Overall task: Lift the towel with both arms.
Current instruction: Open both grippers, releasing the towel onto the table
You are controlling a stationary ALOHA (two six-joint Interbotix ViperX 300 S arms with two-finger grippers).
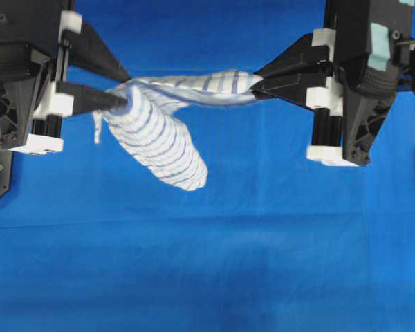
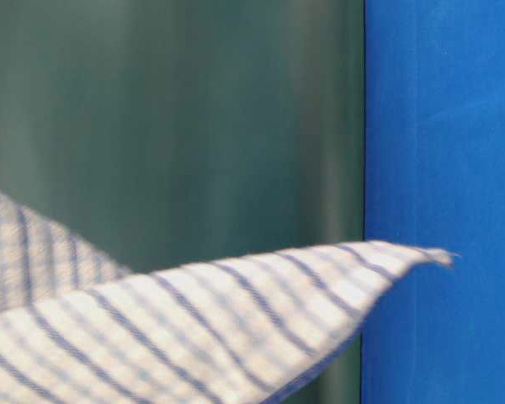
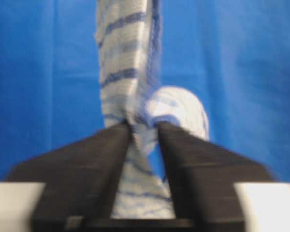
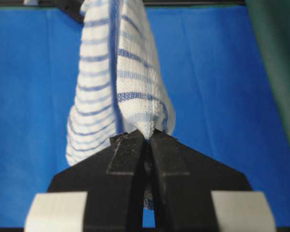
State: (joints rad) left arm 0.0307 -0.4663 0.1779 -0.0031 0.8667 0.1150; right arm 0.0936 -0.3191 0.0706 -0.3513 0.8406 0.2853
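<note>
The striped towel point(image 1: 167, 131) hangs twisted between both grippers above the blue desk point(image 1: 263, 263). The left gripper point(image 1: 123, 88) is partly spread around one end; the right gripper point(image 1: 257, 80) pinches the other.

You see one towel point(image 1: 159, 135), striped blue on white. Two arms are counted: one left gripper point(image 1: 124, 86) and one right gripper point(image 1: 257, 79), each with two black jaws. One blue worktop point(image 1: 263, 242) lies beneath.
</note>
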